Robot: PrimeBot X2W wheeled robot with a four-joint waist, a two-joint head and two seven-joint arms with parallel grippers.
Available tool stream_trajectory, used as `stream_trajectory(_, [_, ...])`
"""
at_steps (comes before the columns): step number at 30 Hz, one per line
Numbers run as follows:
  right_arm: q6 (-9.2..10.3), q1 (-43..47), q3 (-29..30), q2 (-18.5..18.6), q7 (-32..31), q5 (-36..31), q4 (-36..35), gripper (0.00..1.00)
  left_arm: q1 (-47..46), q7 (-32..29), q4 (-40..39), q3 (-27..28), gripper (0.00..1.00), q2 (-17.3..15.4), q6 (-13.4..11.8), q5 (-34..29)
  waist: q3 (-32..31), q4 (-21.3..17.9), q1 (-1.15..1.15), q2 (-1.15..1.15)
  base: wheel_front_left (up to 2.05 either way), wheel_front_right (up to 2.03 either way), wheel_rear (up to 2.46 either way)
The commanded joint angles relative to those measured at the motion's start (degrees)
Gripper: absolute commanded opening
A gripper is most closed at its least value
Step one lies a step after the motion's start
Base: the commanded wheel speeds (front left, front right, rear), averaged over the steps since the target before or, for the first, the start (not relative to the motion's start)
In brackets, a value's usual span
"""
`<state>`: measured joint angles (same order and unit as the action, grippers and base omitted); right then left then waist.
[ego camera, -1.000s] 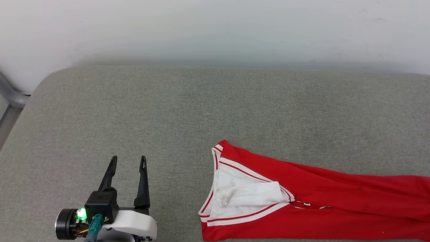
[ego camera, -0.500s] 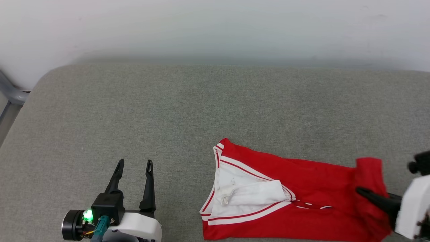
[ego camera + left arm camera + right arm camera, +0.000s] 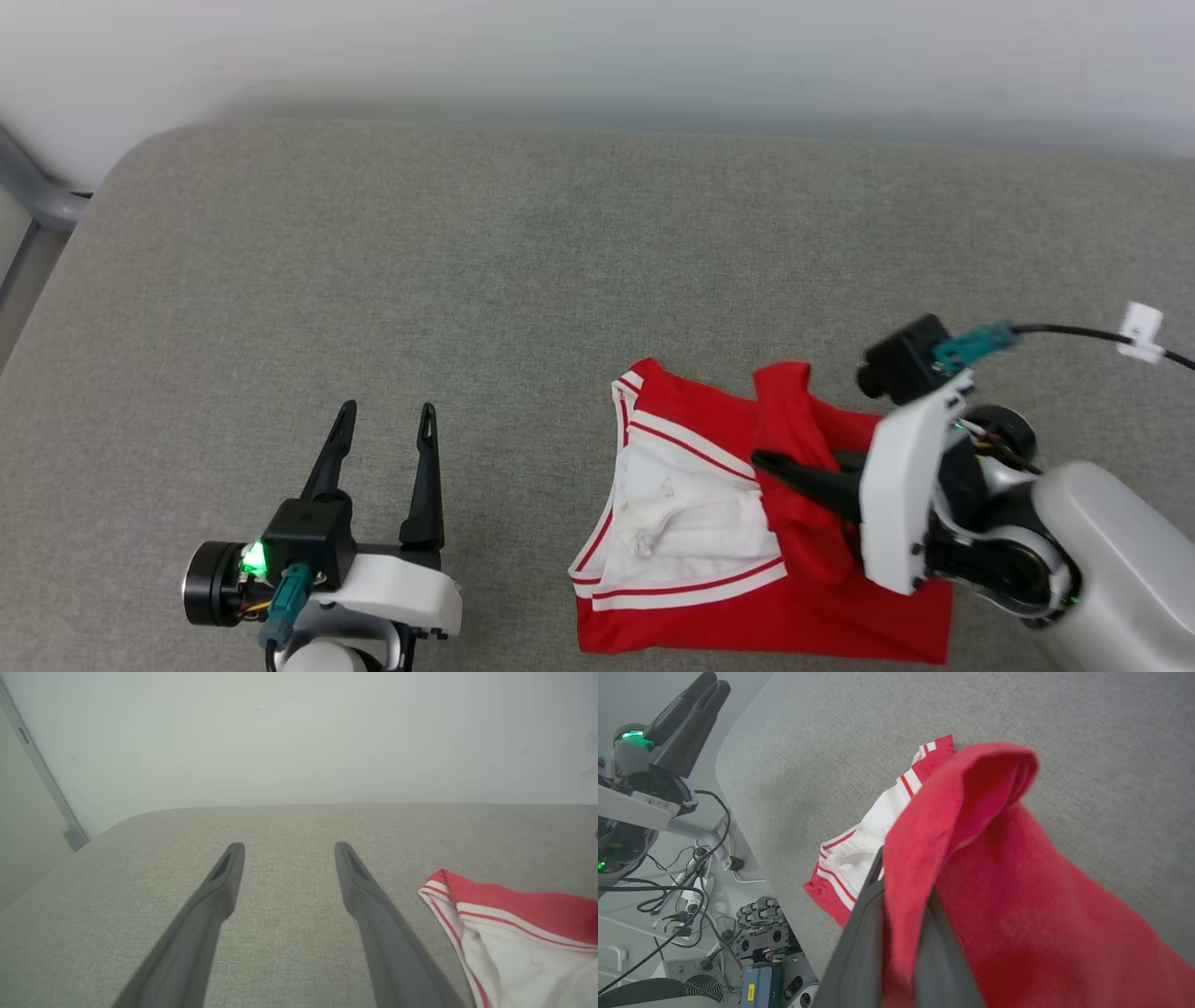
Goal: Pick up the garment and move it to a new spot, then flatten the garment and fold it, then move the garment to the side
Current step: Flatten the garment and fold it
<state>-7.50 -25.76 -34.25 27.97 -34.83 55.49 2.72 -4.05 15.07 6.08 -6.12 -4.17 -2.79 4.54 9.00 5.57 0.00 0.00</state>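
The right gripper (image 3: 761,459), clamped on a red edge of the garment (image 3: 738,621), has carried it from the right side over toward the collar (image 3: 686,444), low in the frame on the grey worktop (image 3: 467,280). So the fold is under way. The left gripper (image 3: 385,415) has its fingers spread wide and holds nothing.

The garment (image 3: 728,621) is soft matt cloth (faintly fuzzy up close) on a coarse-woven grey table covering.

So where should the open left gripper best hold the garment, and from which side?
Probably the striped corner of the garment, approached from the robot's left: it juts out flat and free toward the left gripper, while the right gripper pinches the red fold.
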Motion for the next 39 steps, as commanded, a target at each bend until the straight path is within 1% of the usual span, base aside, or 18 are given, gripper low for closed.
stream_trajectory(1, [0.03,-2.44,-1.29,-1.08,0.17,-1.04,1.19,0.00,-1.10,0.11,0.15,0.12,1.00,0.33,0.19,-0.40,0.70,0.42,0.00,0.00,0.00,0.00,0.00])
stream_trajectory(4, [0.03,-5.84,-4.41,-4.11,1.21,-2.57,4.12,0.00,-1.43,0.11,0.33,0.11,1.00,0.54,0.30,-0.31,1.55,0.81,0.00,0.00,0.00,0.00,0.00])
stream_trajectory(7, [0.03,-8.87,-7.79,-5.77,2.31,-5.03,7.96,0.00,-2.13,0.11,0.45,-0.08,1.00,0.81,0.44,-0.23,2.38,1.26,0.00,0.00,0.00,0.00,0.00])
stream_trajectory(12, [0.03,-10.80,-13.93,-7.29,3.94,-8.83,16.44,0.00,-3.02,0.11,0.99,-0.77,1.00,1.06,0.65,-0.13,3.35,2.31,0.00,0.00,0.00,0.00,0.00])
stream_trajectory(17, [0.03,-10.57,-17.02,-8.39,7.75,-8.80,22.51,0.00,-3.15,0.11,1.34,-0.46,1.00,1.21,0.19,0.02,3.44,2.49,0.00,0.00,0.00,0.00,0.00])
stream_trajectory(18, [0.04,-10.85,-17.29,-8.64,8.97,-8.88,23.09,0.15,-2.92,0.11,1.39,-0.27,1.00,1.22,0.06,0.05,3.23,2.31,0.00,0.00,0.00,0.00,0.00])
stream_trajectory(19, [0.04,-11.29,-17.44,-8.83,10.46,-8.81,23.24,0.86,-2.54,0.11,1.45,-0.07,1.00,1.23,-0.03,0.06,2.94,2.05,0.00,0.00,0.00,0.00,0.00])
stream_trajectory(20, [0.04,-11.90,-17.31,-8.76,12.27,-9.03,23.12,1.00,-2.18,0.11,1.57,0.05,1.00,1.24,-0.03,0.06,2.60,1.82,0.00,0.00,0.00,0.00,0.00])
stream_trajectory(25, [0.04,-11.95,-15.43,-6.06,22.56,-11.52,20.24,1.00,-1.21,0.11,1.66,0.83,1.00,1.26,0.27,-0.42,0.18,0.35,0.00,0.00,0.00,0.00,0.00])
stream_trajectory(26, [0.04,-11.95,-15.43,-6.06,22.56,-11.52,20.24,1.00,-1.21,0.11,1.66,0.83,1.00,1.26,0.27,-0.42,0.18,0.35,0.00,0.00,0.00,0.00,0.00])
stream_trajectory(28, [0.05,-11.40,-13.04,-4.89,26.76,-13.59,19.43,1.00,-0.74,0.11,1.54,1.35,1.00,1.27,0.33,-0.64,-0.84,-0.55,0.00,0.00,0.00,0.00,0.00])
stream_trajectory(29, [0.04,-10.40,-9.34,-4.07,31.09,-16.39,19.34,1.00,-0.25,0.11,1.37,1.74,1.00,1.26,0.54,-0.92,-1.82,-1.49,0.00,0.00,0.00,0.00,0.00])
stream_trajectory(31, [0.04,-9.43,-4.99,-3.53,35.42,-20.28,19.68,1.00,0.68,0.11,1.14,2.14,1.00,1.26,0.73,-1.08,-2.65,-2.42,0.00,0.00,0.00,0.00,0.00])
stream_trajectory(32, [0.04,-8.69,-2.61,-3.64,37.38,-22.32,19.83,1.00,0.97,0.11,0.99,2.25,1.00,1.27,0.71,-1.25,-3.04,-2.87,0.00,0.00,0.00,0.00,0.00])
stream_trajectory(33, [0.04,-8.69,-2.61,-3.64,37.38,-22.32,19.83,1.00,0.97,0.11,0.99,2.25,1.00,1.27,0.71,-1.25,-3.04,-2.87,0.00,0.00,0.00,0.00,0.00])
stream_trajectory(34, [0.04,-6.70,2.21,-4.42,40.95,-26.00,19.60,1.00,1.43,0.11,0.69,2.47,1.00,1.26,0.82,-1.38,-3.64,-3.57,0.00,0.00,0.00,0.00,0.00])
stream_trajectory(37, [0.05,-3.15,9.31,-5.51,45.34,-31.53,18.45,1.00,2.21,0.11,0.37,2.77,1.00,1.26,1.09,-1.71,-4.38,-4.53,0.00,0.00,0.00,0.00,0.00])
stream_trajectory(39, [0.04,-0.26,14.40,-7.10,47.34,-35.22,17.39,1.00,2.63,0.11,0.24,2.92,1.00,1.26,1.21,-1.84,-4.85,-5.00,0.00,0.00,0.00,0.00,0.00])
